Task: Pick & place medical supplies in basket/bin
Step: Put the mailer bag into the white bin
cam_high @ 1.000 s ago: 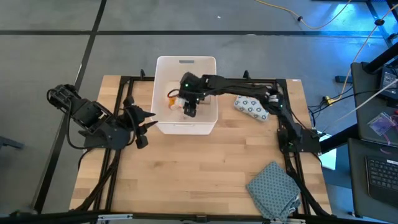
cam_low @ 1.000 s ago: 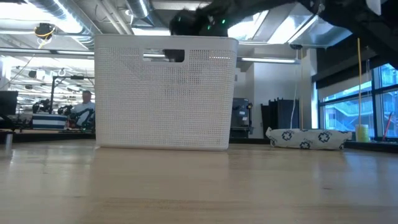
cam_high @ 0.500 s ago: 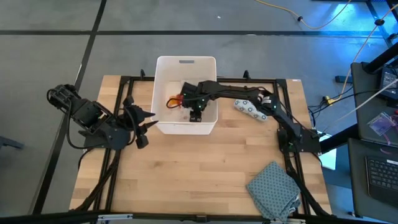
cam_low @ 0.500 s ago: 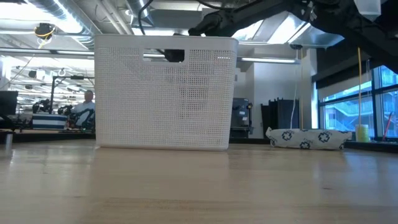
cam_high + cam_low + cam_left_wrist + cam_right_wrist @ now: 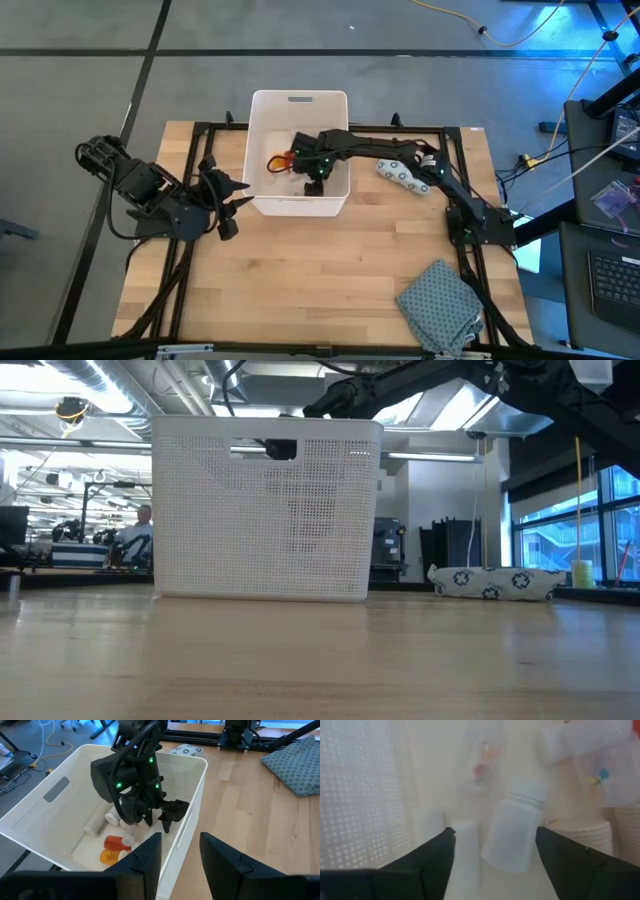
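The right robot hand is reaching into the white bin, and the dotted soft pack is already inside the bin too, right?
Not quite. The right gripper is in the bin, but the dotted pack lies on the table beside it, as the high view shows.

White perforated bin stands upright holding white and orange bottles; blue-dotted soft pack lies beside it.
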`<action>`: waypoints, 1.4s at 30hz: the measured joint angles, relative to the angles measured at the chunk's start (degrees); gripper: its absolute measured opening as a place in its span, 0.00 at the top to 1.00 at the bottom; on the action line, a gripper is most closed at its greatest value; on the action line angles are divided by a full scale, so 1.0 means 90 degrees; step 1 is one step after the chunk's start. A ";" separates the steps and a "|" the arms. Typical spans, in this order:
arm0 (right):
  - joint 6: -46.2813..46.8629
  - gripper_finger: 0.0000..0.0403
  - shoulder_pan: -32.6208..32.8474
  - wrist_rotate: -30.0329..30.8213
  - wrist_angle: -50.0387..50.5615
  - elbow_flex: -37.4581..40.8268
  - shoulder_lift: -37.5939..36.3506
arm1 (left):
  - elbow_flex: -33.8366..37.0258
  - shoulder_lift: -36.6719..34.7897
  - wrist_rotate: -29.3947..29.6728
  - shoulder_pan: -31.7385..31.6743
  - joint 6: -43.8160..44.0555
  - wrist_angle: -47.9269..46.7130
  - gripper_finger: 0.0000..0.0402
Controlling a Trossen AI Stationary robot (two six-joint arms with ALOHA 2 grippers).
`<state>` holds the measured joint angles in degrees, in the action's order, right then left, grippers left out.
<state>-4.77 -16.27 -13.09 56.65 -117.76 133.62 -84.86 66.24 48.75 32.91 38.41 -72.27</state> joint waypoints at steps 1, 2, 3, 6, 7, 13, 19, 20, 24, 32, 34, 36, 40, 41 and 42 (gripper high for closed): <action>0.0050 0.30 0.0000 -0.0010 0.0024 -0.0025 0.0000 | 0.0000 0.0000 0.0000 0.0000 0.0000 0.0000 0.68; 0.0130 0.29 0.0000 -0.0012 0.0063 -0.0071 0.0000 | 0.0000 0.0000 0.0000 0.0000 0.0000 0.0000 0.68; 0.0158 0.28 0.0000 -0.0011 0.0104 -0.0141 0.0000 | 0.0000 0.0000 0.0000 0.0000 -0.0002 0.0000 0.68; 0.0174 0.27 0.0000 0.0027 0.0233 -0.0526 0.0000 | 0.0000 0.0000 0.0002 0.0000 -0.0005 0.0000 0.68; 0.0179 0.27 0.0000 0.0122 0.0298 -0.0713 0.0000 | 0.0000 0.0000 0.0002 0.0000 -0.0005 0.0000 0.68; 0.0199 0.27 0.0046 0.0542 0.0349 -0.1925 -0.0085 | 0.0000 0.0000 0.0002 0.0000 -0.0017 0.0000 0.68; 0.0835 0.27 0.0363 0.0440 0.0129 -0.1733 -0.0702 | -0.0002 0.0000 0.0002 0.0000 -0.0012 0.0002 0.68; 0.0789 0.27 0.0453 0.0424 0.0172 -0.1733 -0.0776 | -0.0002 0.0002 0.0002 0.0000 -0.0015 0.0005 0.68; 0.0509 0.27 0.0962 0.0605 0.0391 -0.1731 -0.1045 | -0.0005 0.0002 0.0026 0.0000 -0.0013 0.0005 0.68; 0.0473 0.32 0.2153 0.2432 0.0408 -0.1731 -0.1718 | -0.0005 0.0002 0.0138 -0.0001 -0.0002 0.0010 0.68; 0.0746 0.33 0.2455 0.2535 0.0627 -0.1733 -0.1913 | -0.0005 0.0002 0.0118 -0.0002 0.0048 0.0013 0.68; 0.1158 0.34 0.2770 0.2546 0.1018 -0.1738 -0.2090 | -0.0005 0.0002 0.0083 -0.0002 0.0178 0.0015 0.68; 0.2233 0.36 0.3376 0.2580 0.1994 -0.1735 -0.2253 | -0.0005 0.0016 0.0077 -0.0002 0.0335 0.0040 0.68; 0.2549 0.36 0.3538 0.2631 0.2237 -0.1735 -0.2274 | -0.0005 0.0030 0.0079 -0.0002 0.0336 0.0055 0.68; 0.2888 0.36 0.3690 0.2729 0.2536 -0.1735 -0.2286 | -0.0005 0.0046 0.0081 -0.0002 0.0335 0.0057 0.68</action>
<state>21.22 16.94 11.47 79.48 -133.38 113.05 -84.90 66.65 49.48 32.88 41.43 -71.76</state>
